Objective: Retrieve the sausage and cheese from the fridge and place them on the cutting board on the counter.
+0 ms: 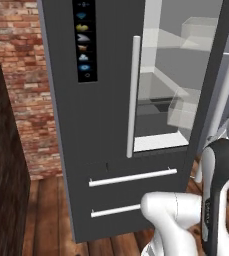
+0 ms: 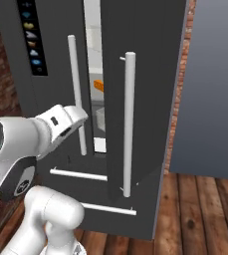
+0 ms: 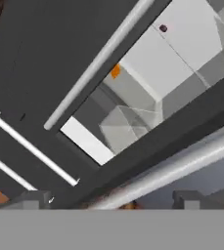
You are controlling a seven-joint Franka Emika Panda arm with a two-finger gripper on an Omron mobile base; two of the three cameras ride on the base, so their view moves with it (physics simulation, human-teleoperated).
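Fridge (image 1: 93, 150) right door ajar; white interior, glass shelves, clear bins, small orange item (image 2: 98, 85) on shelf at 12 o'clock of gripper (image 3: 111, 199), fingers spread wide, empty.

The fridge (image 1: 96, 125) is a tall dark grey unit with a black icon strip (image 1: 84, 40) and long white bar handles (image 1: 132, 95). Its right door (image 2: 135, 114) stands partly open, exposing a white interior with glass shelves (image 1: 161, 97). An orange item (image 2: 98, 85) rests inside; identity unclear.
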